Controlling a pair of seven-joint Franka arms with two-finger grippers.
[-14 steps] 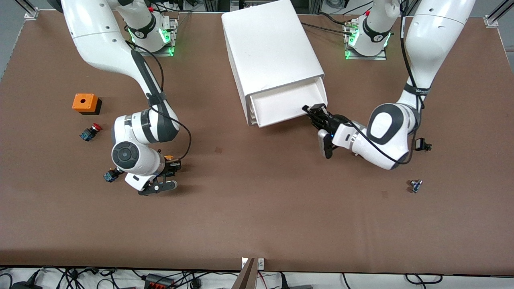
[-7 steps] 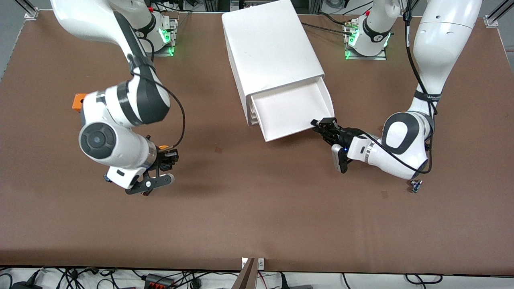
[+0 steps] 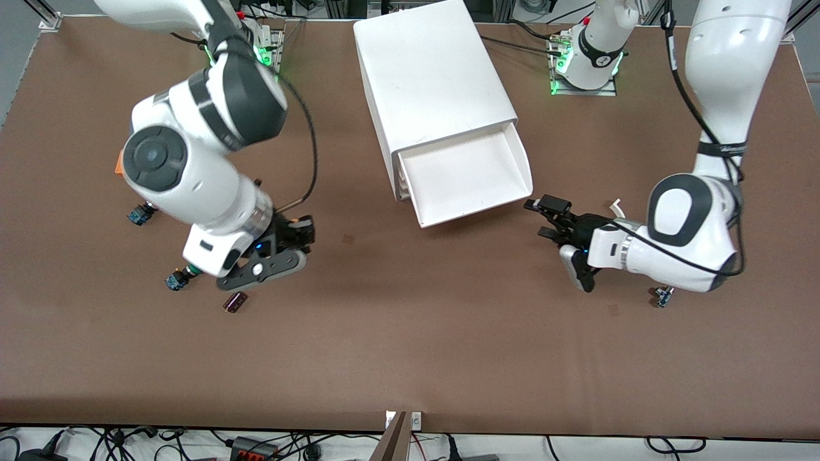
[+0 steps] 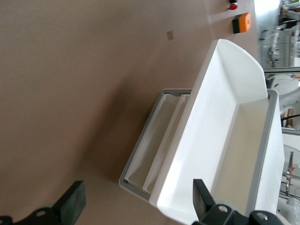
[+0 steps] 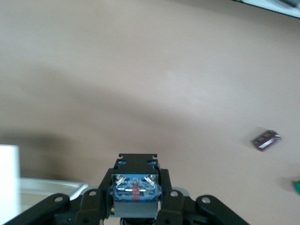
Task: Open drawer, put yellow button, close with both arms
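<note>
Drawer [image 3: 471, 176] is out now, top tray pulled well clear of the cabinet [image 3: 432, 70] vs a sec ago when it was only partly open. Left gripper [image 3: 546, 216] has let go and backed off toward the left arm's end, fingers spread, nothing in them, hanging over bare table just off the drawer's front corner; left wrist view shows the tray interior wide open & empty. Meanwhile right gripper [image 3: 296, 232] has lifted off the table, clamped on the yellow button [image 5: 135, 187]: right wrist view shows its dark blue body pinched between the fingers. So open step looks done, pick looks done; next is prob. the carry across to the drawer. A small dark red part [image 3: 234, 301] sits uncovered on the table below the right gripper.
</note>
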